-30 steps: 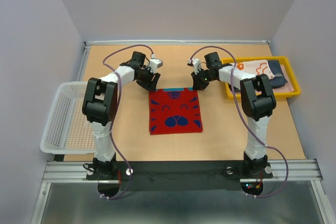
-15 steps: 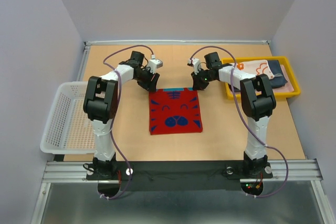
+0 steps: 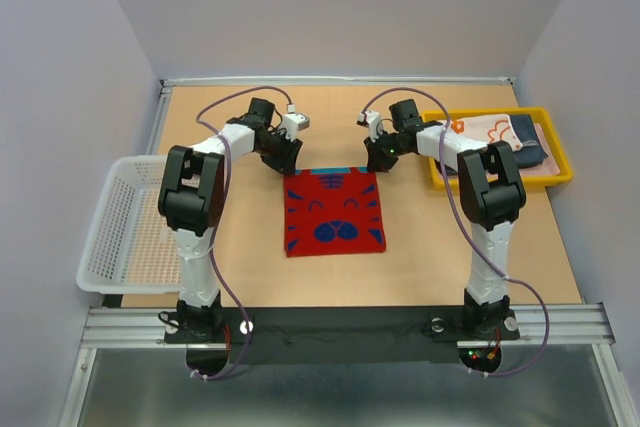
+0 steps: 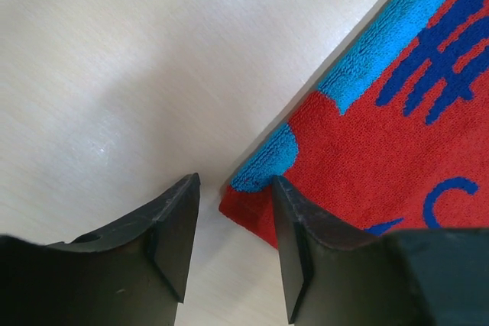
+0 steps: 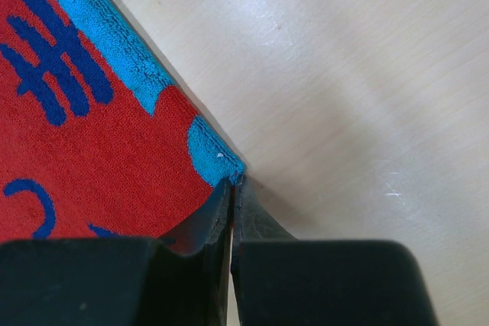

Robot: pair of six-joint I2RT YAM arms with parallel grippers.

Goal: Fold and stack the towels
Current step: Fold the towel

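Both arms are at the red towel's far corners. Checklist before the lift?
1. right gripper shut on the red towel at its far-right corner: ok, though only the corner tip is pinched.
2. left gripper closed on the far-left corner: not ok. The jaws are open, with the corner between them.
3. Red towel lying flat, no wrinkles: ok.
4. Both grippers level along the far edge: ok.
5. Right grip firm enough to lift: cannot tell.
6. yellow tray and its folded towels apart from the red towel: ok.
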